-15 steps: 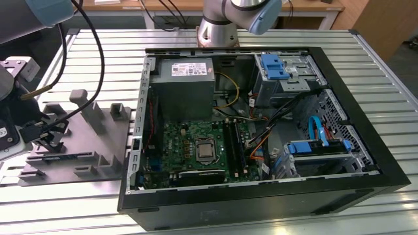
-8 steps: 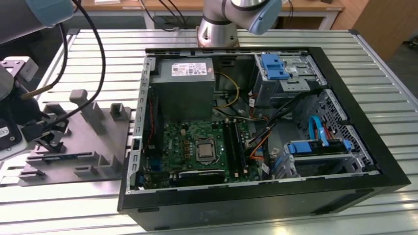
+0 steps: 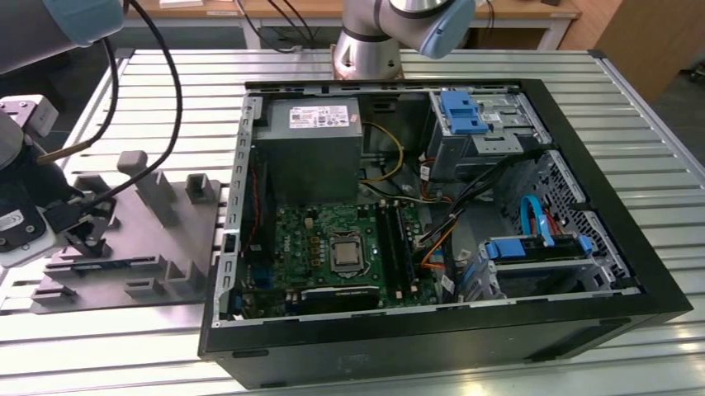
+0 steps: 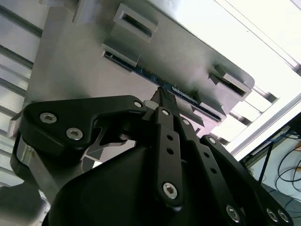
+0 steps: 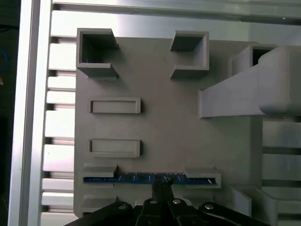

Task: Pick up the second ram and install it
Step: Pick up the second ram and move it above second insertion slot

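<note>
A robotics lab or workshop: a slotted aluminium worktop [image 3: 639, 124] carries an opened computer case [image 3: 441, 351], a grey parts fixture [image 3: 144, 239] and a robot arm's base [image 3: 369, 49], with wooden desks [image 3: 330, 10] behind

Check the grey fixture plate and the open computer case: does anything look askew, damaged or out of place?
Nothing stands out. The second ram sits straight and level in its slot on the grey fixture plate, with the gripper at its middle. The computer case lies open on the table, and its cables run inside its walls.
</note>
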Robot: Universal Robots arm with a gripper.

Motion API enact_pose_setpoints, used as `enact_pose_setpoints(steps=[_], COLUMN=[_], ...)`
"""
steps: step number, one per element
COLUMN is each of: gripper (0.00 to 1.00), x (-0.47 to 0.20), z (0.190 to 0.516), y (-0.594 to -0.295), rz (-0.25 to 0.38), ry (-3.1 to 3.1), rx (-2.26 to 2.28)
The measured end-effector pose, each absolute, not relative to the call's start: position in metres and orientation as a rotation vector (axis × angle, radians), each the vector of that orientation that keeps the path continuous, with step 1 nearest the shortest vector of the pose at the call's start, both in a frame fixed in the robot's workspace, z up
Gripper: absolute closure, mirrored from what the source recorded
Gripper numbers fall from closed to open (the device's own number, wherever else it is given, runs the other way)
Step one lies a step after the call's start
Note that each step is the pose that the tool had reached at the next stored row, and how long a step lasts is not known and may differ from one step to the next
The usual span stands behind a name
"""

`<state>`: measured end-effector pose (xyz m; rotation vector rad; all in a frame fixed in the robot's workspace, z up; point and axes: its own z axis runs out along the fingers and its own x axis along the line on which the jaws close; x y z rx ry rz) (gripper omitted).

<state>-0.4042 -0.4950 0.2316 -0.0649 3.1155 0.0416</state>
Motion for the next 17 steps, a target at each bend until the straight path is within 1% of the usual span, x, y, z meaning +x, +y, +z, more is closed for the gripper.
enact_pose_setpoints(steps=[17], gripper=[0.9], x=[-0.4042], z=[0.2316], y=[-0.495], rz=[0.045], ry=[3.103], rx=[-0.313])
